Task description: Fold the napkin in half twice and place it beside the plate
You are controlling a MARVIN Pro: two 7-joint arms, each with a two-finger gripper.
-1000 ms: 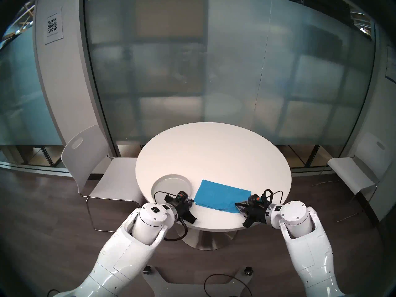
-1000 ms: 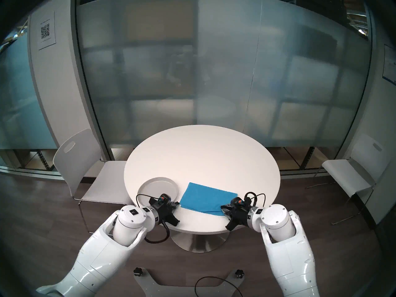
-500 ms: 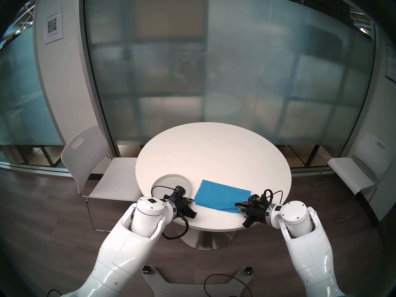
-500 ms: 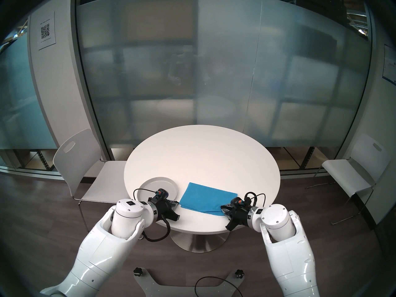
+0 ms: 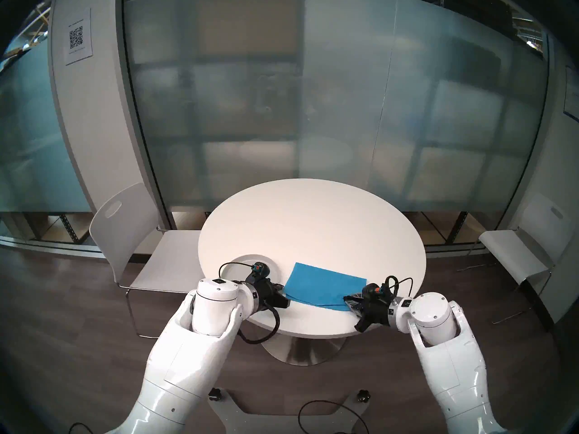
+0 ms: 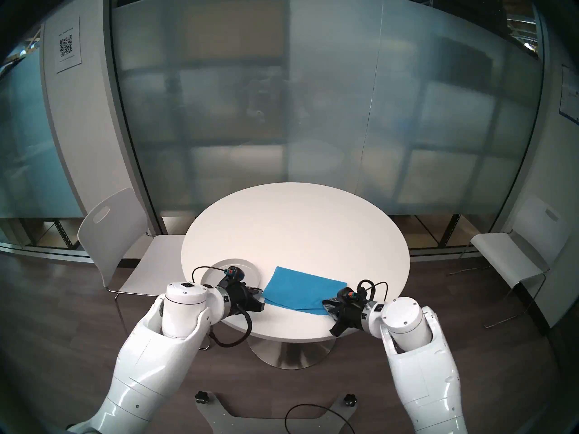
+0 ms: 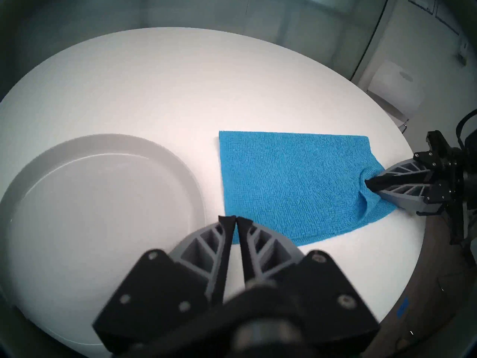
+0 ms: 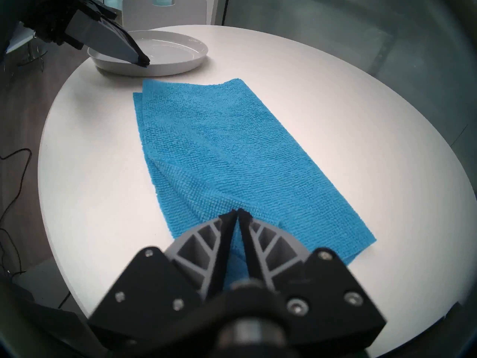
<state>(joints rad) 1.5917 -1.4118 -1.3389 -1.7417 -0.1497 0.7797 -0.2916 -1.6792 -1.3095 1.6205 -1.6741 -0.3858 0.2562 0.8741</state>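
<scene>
napkin (image 7: 296,184): blue terry cloth, already folded once into a rectangle, flat on the white table (image 5: 313,223) just to the 3 o'clock side of the plate. Layers don't line up at the plate end, the lower one peeks out.
right gripper (image 8: 237,212): clamped onto the napkin's near edge at its 3 o'clock end, cloth puckered around the tips.
left gripper (image 7: 236,219): jaws only a sliver apart, nothing in them, tips right by the napkin's near corner on the plate side, can't tell if they touch it.
plate (image 7: 191,184): plain pale grey, about 9 o'clock from the napkin, small gap between them.
risk: I'd guess if the right pulls while the left has no hold, the layers slide further out of line and the second fold comes out crooked. A swing toward 9 o'clock could also nudge the plate.
writing: QR code sheet (image 5: 77,37) on the wall, text too small to read. No brands anywhere.
</scene>
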